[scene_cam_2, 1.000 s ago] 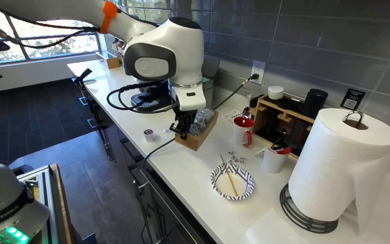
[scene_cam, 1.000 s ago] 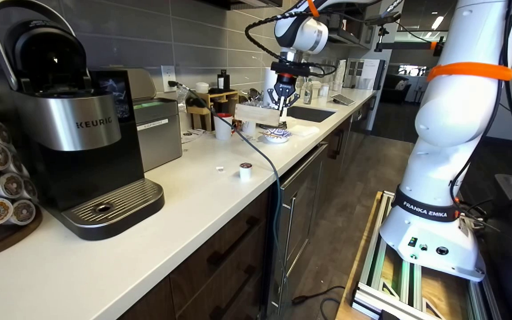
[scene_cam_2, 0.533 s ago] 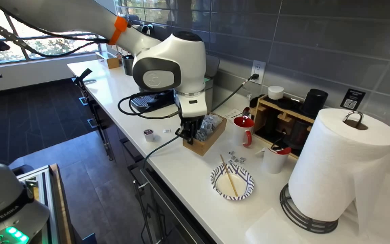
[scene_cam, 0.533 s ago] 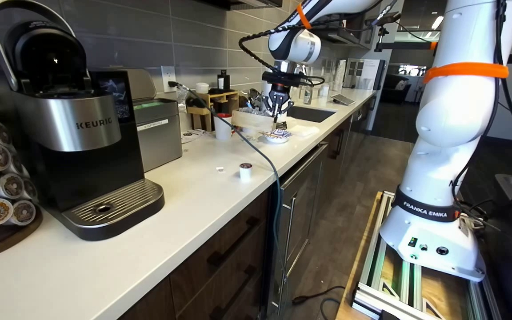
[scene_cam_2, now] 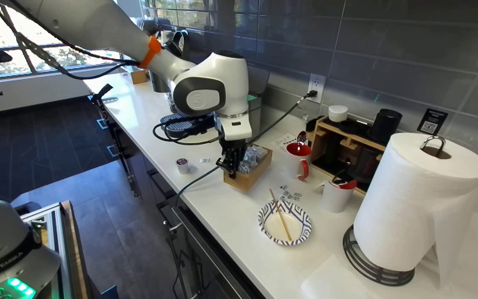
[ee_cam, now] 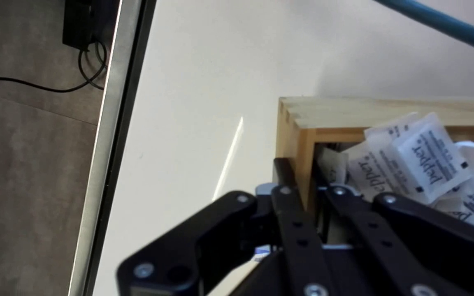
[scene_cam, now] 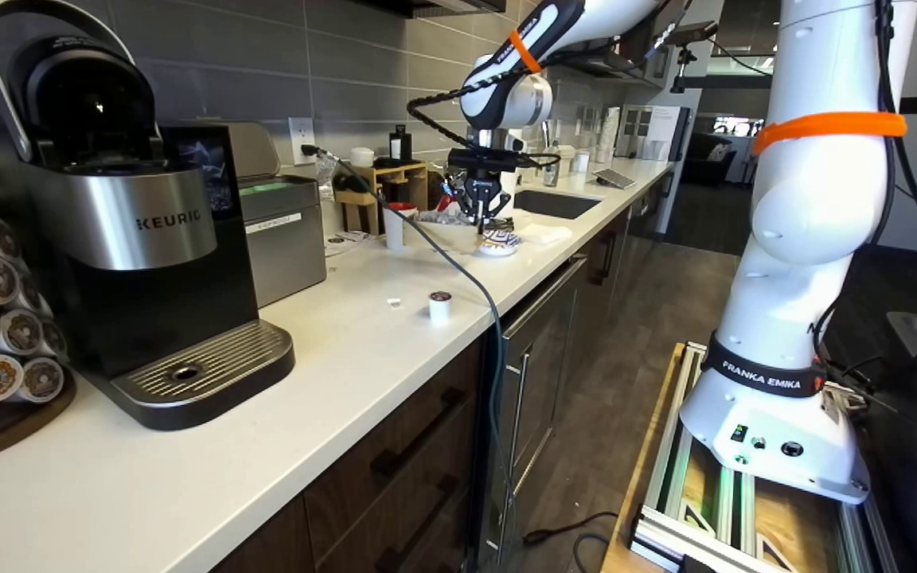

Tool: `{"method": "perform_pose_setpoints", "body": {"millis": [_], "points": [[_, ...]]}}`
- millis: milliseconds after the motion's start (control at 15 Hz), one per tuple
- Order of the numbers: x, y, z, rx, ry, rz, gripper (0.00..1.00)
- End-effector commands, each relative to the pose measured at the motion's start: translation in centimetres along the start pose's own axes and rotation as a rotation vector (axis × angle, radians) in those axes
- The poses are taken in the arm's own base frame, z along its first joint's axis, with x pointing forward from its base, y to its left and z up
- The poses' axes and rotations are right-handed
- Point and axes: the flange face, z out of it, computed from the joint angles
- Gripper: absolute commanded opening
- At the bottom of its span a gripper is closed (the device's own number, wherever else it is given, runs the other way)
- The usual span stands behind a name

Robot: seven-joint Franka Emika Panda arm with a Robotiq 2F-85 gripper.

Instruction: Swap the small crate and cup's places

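The small crate, a tan wooden box full of paper packets, shows in both exterior views (scene_cam: 450,237) (scene_cam_2: 249,181) and in the wrist view (ee_cam: 344,113). My gripper (scene_cam_2: 231,171) is shut on the crate's near end wall. In the wrist view, one finger is outside that wall and one inside it (ee_cam: 302,174). The crate is level, at or just above the counter; I cannot tell whether it touches. The cup, small and white with a dark top, stands upright in both exterior views (scene_cam: 440,308) (scene_cam_2: 182,166), apart from the gripper. It is outside the wrist view.
A patterned bowl (scene_cam_2: 285,224) with a stick lies near the crate. A white mug with a red inside (scene_cam_2: 296,164), another white container (scene_cam_2: 335,197) and a paper-towel roll (scene_cam_2: 417,207) stand beyond. A blue cable (ee_cam: 438,20) crosses the counter beside the crate. The coffee machine (scene_cam: 132,231) stands farther along.
My gripper has lowered the crate toward the counter and still holds it. The crate has turned from tilted to level and shifted a little. The cup has not moved.
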Motion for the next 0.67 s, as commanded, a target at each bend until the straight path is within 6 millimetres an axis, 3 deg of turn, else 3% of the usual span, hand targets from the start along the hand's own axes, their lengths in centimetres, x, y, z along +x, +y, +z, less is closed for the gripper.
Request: {"method": "perform_pose_setpoints", "body": {"millis": [0, 600], "points": [[-0.4, -2.3, 0.1, 0.013, 0.056, -0.004, 0.03], [-1.0, -7.2, -0.1, 0.055, 0.086, -0.063, 0.03]]}}
